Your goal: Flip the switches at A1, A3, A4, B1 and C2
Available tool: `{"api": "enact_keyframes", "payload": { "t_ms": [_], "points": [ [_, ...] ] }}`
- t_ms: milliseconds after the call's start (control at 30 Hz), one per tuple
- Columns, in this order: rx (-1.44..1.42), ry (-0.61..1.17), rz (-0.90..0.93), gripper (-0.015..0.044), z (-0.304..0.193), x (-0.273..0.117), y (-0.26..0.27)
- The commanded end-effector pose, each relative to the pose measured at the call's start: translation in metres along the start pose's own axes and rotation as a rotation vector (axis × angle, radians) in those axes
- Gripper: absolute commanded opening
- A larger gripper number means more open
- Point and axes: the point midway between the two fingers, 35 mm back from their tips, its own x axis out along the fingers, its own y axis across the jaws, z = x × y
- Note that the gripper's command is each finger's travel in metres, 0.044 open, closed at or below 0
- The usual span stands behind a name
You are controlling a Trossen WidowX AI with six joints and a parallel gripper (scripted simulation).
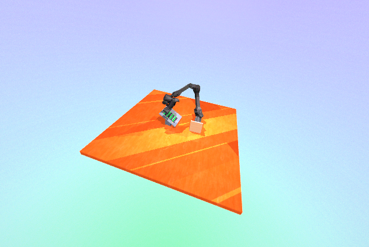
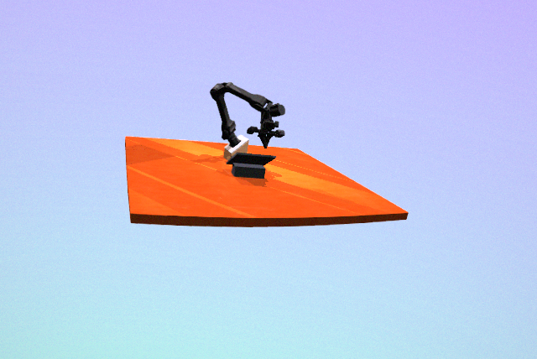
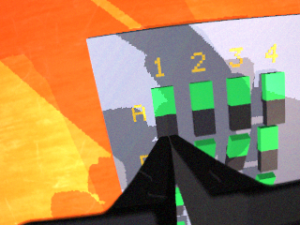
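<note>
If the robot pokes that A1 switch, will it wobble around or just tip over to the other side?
Probably it just tips. The A1 switch looks like a stiff two-part rocker, green at one end and dark at the other, so pushing one end should seesaw it. The shut gripper makes a narrow point at its dark end, which might slide off. The panel is tilted on a stand, though it probably stays put.

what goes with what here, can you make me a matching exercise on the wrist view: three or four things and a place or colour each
Things:
1. gripper
2. switch A4
3. panel
4. table

Descriptions:
a. orange
b. grey, with yellow labels
c. closed, tip at the dark end of switch A1
d. right end of the top row

Pairs: 1-c, 2-d, 3-b, 4-a
</note>
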Motion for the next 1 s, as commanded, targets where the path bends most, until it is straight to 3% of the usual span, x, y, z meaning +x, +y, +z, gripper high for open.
{"api": "enact_keyframes", "payload": {
  "t_ms": [0, 133, 333, 467, 600, 967],
  "points": [
    [0.016, -0.033, 0.007, 0.0000, 0.004, -0.028, -0.002],
    [0.016, -0.032, 0.007, 0.0000, 0.004, -0.028, -0.004],
    [0.014, -0.032, 0.005, 0.0000, -0.014, -0.027, -0.050],
    [0.014, -0.033, 0.005, 0.0000, -0.015, -0.025, -0.051],
    [0.014, -0.057, 0.004, 0.0000, -0.015, 0.007, -0.051],
    [0.014, -0.060, 0.003, 0.0000, -0.014, 0.020, -0.051]
  ]
}}
